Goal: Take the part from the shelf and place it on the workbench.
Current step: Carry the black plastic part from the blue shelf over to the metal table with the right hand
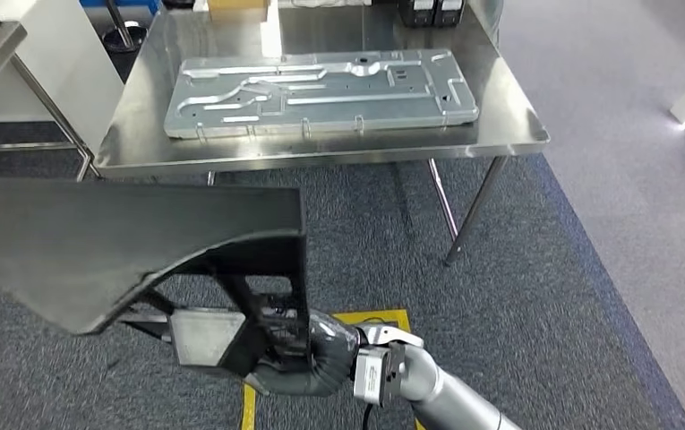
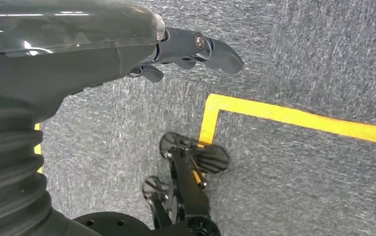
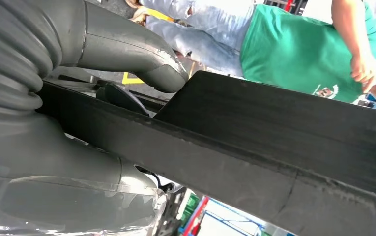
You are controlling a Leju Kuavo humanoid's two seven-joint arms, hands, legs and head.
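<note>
One large black panel part (image 1: 97,242) was in the robot's possession, held low in front of the body and well short of the stainless workbench (image 1: 518,107). The right hand (image 1: 307,358) gripped the part at its lower framed end; in the right wrist view the thumb (image 3: 141,54) lay over one face of the panel edge and the palm cover pressed against the other, so the grip was closed on the part. The left hand (image 2: 186,49) hung over grey carpet (image 2: 313,49) marked with yellow tape (image 2: 294,115); its dark fingers were loosely extended and apart, with nothing held.

The step in hand appeared to be transport: the part was off the shelf and not yet set down. The workbench top already carried a long grey stamped metal plate (image 1: 321,94), which took up most of its middle. A person in a green shirt (image 3: 299,49) stood near, seen past the panel.

The next move would call for advancing to the bench, raising the part above the table edge and selecting a placement that clears the plate or rests squarely on it.
</note>
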